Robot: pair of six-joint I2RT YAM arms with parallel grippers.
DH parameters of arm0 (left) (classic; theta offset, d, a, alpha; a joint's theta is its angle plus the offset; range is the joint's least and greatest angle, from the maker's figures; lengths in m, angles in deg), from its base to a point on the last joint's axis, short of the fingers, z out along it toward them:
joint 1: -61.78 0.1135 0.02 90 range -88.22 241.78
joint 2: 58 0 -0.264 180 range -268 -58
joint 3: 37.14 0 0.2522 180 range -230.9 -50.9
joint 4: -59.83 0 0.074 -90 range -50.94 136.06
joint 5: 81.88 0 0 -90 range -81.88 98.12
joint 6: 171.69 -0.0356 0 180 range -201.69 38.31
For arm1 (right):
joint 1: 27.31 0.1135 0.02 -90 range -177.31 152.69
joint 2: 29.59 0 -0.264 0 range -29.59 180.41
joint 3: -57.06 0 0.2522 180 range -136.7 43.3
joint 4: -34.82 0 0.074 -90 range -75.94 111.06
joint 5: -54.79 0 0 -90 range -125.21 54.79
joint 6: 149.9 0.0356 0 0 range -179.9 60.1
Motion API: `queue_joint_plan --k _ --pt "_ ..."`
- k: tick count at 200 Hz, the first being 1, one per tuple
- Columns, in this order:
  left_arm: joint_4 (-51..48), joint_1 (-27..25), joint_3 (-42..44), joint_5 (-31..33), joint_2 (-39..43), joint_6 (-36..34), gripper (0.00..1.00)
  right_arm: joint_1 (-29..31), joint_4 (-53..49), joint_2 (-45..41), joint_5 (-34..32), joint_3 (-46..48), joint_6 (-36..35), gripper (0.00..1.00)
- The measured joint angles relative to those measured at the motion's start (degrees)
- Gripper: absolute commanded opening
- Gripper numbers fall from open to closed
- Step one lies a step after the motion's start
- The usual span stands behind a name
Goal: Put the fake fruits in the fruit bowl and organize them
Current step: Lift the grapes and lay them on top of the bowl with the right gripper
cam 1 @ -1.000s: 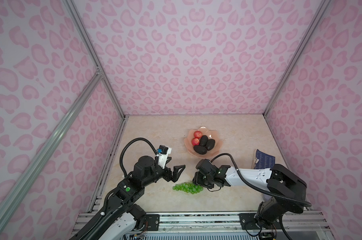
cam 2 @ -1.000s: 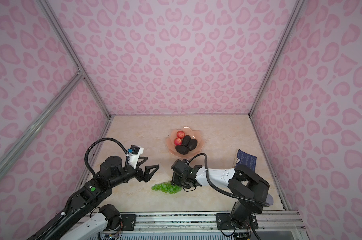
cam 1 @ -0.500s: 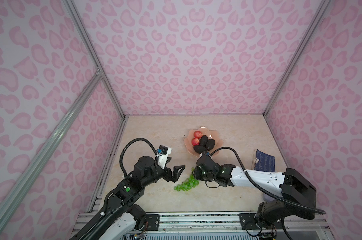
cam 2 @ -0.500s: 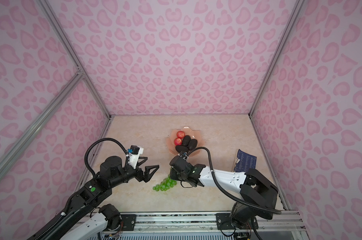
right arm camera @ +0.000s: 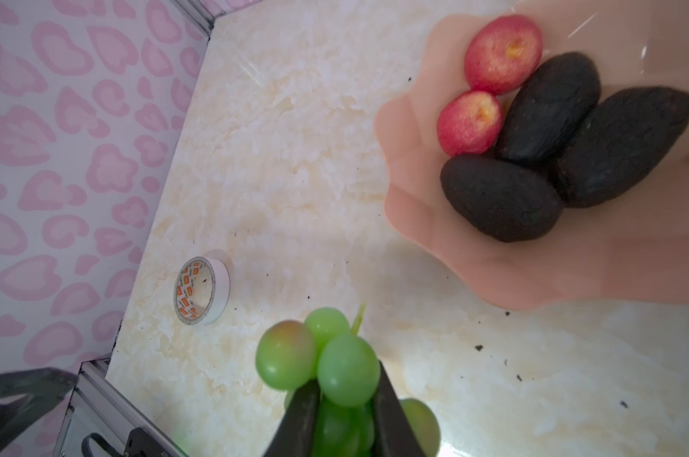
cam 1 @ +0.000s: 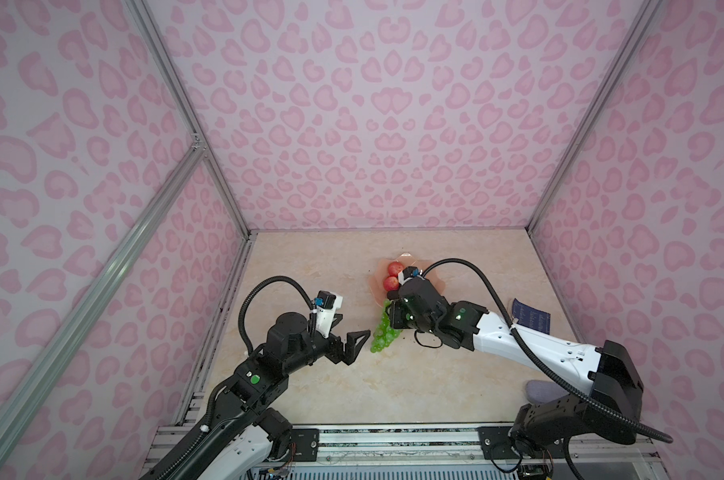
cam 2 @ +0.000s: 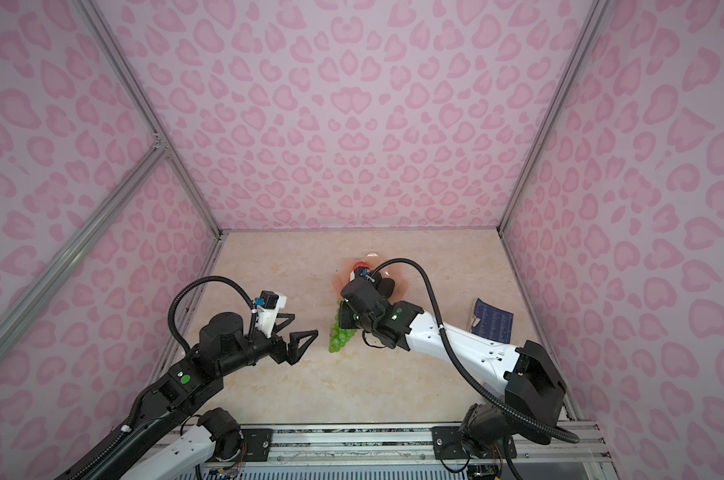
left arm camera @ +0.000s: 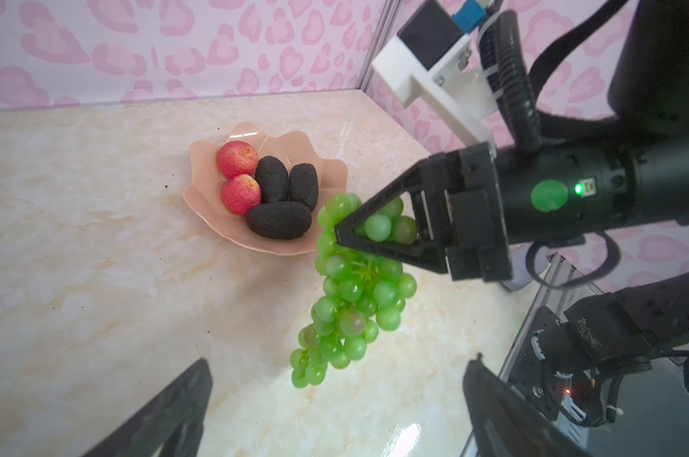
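**Top views.** The right gripper [cam 1: 390,309] is carrying the grape bunch [cam 1: 382,336] just beside the near rim of the fruit bowl [cam 1: 375,286]. The bunch is outside the bowl and hanging toward the table [cam 1: 393,390]. The left gripper [cam 1: 354,325] is waiting with its jaws spread wide and empty, near the bunch's lower end.

**Left wrist view.** The right gripper's jaws are clamping only a few grapes at the top of the bunch (no stem is visibly caught), and the rest is dangling freely. Whether the lowest grapes are clearing the table cannot be told. The bowl is already holding two apples [left arm camera: 238,158] and three avocado-like ovals [left arm camera: 278,219].

**Right wrist view.** The fingers [right arm camera: 303,411] are pressing together on smooth, round grapes. A tape roll [right arm camera: 201,291] is lying well apart.

**Likely faults from here.**
- The pinched grapes may be squeezing out of the grip, which would drop the bunch short of the bowl.
- A low carry may be dragging the tail against the wavy rim, which would shift or tip the shallow dish.
- A swinging bunch may be nudging the nearest oval outward.
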Motion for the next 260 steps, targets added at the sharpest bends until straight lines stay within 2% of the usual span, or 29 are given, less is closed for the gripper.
queue_joint_plan --k 50,89,147,199,224,260 --pt "0.0 0.0 0.0 0.0 0.0 0.0 1.00 -7.2 -0.9 0.6 4.3 -4.9 -7.7 0.21" --pt "0.0 0.0 0.0 -0.4 0.0 0.0 1.00 -13.0 0.5 4.5 9.2 -7.5 -11.4 0.22" --pt "0.2 0.0 -0.5 -0.6 -1.6 0.0 1.00 -22.3 4.4 13.7 18.4 -10.2 -13.3 0.22" --pt "0.4 0.0 -1.5 -0.6 -3.7 0.0 1.00 -26.0 7.4 21.9 21.0 -10.9 -14.4 0.25" --pt "0.4 0.0 -2.1 -0.6 -5.0 -0.1 1.00 -27.1 8.0 24.9 20.6 -11.6 -14.7 0.35" --pt "0.5 0.0 -2.7 -0.5 -7.1 -0.3 1.00 -27.5 8.1 26.9 19.1 -12.3 -15.8 0.59"
